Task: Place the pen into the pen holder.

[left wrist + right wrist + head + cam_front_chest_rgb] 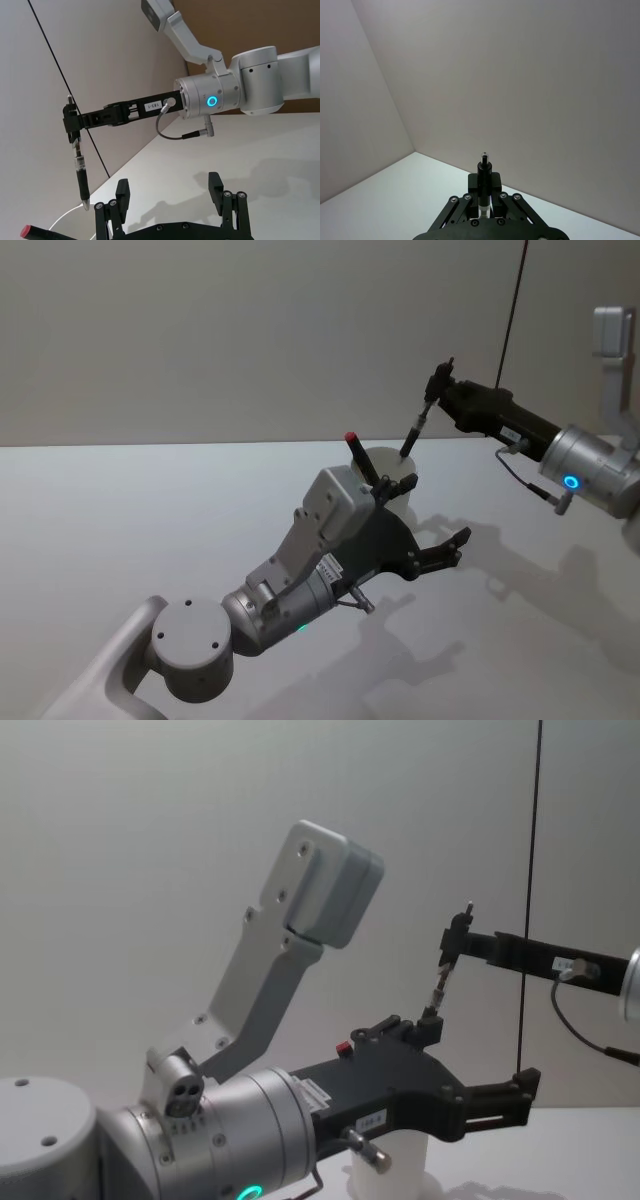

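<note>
Cup (397,490) half hidden behind left tool (425,540); right tool (440,385) grips pen (418,425).

Right pincer (455,942) grips the pen (440,982) above the pen holder (390,1165), behind the spread left pincer (470,1065).

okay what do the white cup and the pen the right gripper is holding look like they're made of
The pen holder looks like matte white plastic or paper: plain, dull, no glare. The pen in the right gripper looks like glossy black plastic with a metallic tip, judging by its sheen; neither is certain.

a white table (120,530) meets a plain grey wall (220,330); a thin black cable (514,300) hangs there.
</note>
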Robot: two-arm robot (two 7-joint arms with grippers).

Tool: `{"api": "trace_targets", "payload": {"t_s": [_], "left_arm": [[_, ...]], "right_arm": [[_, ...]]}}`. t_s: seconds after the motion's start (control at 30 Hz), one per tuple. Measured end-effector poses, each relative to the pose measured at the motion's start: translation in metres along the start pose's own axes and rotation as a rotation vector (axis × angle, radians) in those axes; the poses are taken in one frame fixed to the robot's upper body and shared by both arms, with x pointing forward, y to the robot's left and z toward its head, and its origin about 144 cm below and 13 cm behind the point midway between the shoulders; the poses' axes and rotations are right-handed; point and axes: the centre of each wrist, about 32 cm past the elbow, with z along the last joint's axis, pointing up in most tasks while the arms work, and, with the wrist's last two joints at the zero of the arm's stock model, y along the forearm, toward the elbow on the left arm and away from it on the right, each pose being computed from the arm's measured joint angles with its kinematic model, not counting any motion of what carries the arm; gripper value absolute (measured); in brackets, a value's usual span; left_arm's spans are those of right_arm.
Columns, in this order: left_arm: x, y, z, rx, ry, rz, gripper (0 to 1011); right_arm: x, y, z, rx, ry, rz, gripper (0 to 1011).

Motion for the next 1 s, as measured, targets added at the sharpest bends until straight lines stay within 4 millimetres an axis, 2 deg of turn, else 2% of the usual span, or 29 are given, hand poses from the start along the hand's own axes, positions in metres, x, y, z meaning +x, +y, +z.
{"api": "trace_targets", "payload": {"t_s": [0.53, 1.0], "left_arm": [[0.000, 0.000, 0.000, 0.000, 0.000, 0.000, 1003], [0.000, 0.000, 0.000, 0.000, 0.000, 0.000, 1003]], "right_arm": [[0.013, 0.017, -0.009, -0.007, 0.026, 0.001, 132], [0.016, 0.030, -0.019, -0.012, 0.023, -0.018, 132]]}}
